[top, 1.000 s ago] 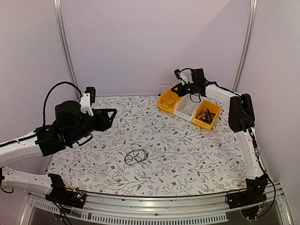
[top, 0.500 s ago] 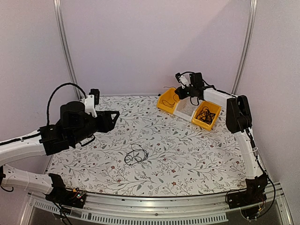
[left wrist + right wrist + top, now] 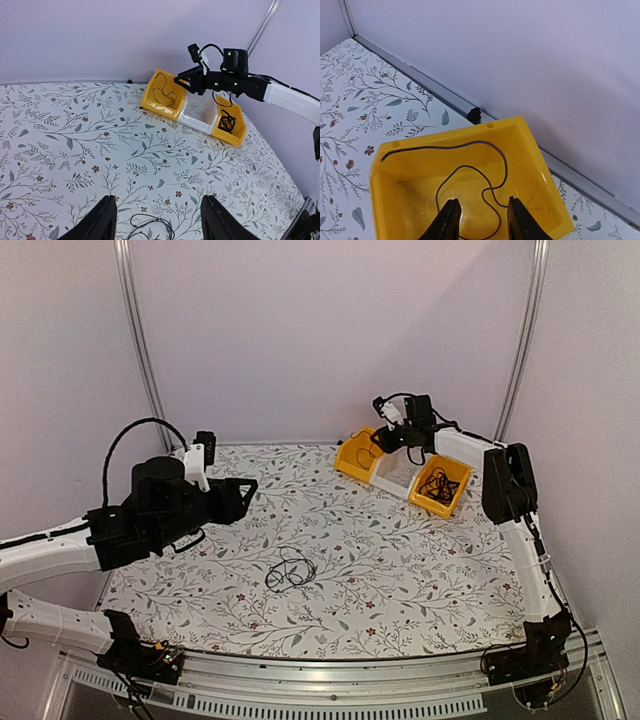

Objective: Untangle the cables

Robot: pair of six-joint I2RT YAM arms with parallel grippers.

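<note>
Left arm [image 3: 160,505] has crept toward 3 o'clock, jaws wide; right jaws, parted and empty, hang over the single cable [image 3: 505,167] in the yellow bin [image 3: 410,165]. The clump [image 3: 290,568] on the desk [image 3: 400,570] is likely next.

Plain pale lilac walls [image 3: 330,330]. Table [image 3: 420,580] under white floral-print cover. Metal posts [image 3: 138,340] at rear corners. Even, soft light.
</note>
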